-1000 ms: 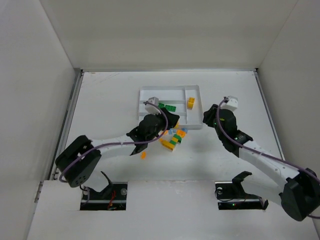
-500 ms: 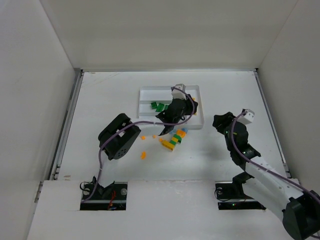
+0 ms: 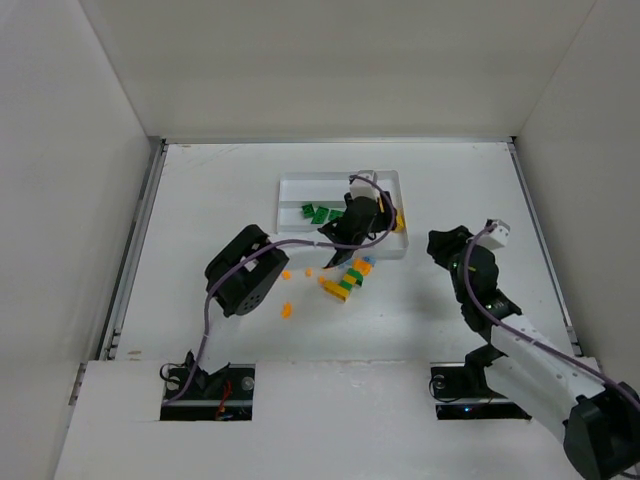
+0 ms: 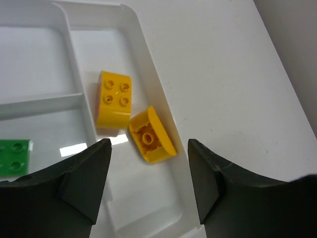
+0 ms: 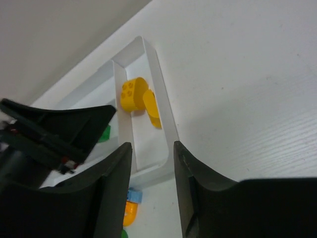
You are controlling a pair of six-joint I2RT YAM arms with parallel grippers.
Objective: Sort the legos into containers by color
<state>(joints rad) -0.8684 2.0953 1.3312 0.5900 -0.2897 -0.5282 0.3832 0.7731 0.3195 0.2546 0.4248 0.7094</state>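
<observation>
Spreading wide with nothing between them, the left fingers [image 4: 84,183] are hovering over the end slot of the shallow white plastic tray [image 4: 148,69], where two small yellow plastic bricks [image 4: 114,101] are lying side by side near the frame's centre. The right fingers [image 5: 111,188] are standing apart and empty, right of the tray. Flat green plates [image 3: 318,212] are sitting in a long slot. A mixed heap of loose bricks [image 3: 350,278] is lying on the white surface [image 3: 220,190] just below the tray.
</observation>
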